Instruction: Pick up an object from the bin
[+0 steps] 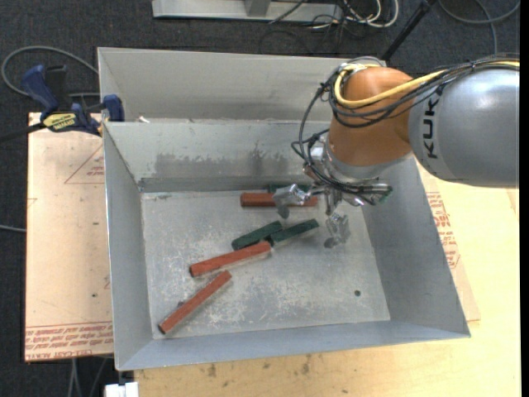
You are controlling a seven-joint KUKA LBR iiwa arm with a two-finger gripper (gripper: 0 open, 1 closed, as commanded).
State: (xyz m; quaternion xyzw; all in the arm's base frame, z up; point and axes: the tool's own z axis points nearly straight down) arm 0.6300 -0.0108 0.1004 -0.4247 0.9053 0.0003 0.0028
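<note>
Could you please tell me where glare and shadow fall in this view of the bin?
Camera view: a bright highlight gleams on the orange wrist cover; a dark band of shadow lies along the foot of the far wall of the bin; the middle red bar and the green bar cast thin, soft shadows.

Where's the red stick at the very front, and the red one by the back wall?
Front red stick (195,303): camera view, its lower left part.
Back red stick (256,198): camera view, its middle.

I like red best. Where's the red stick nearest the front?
In the camera view, the front red stick lies slanted in the bin's front-left part, just below the middle red stick.
</note>
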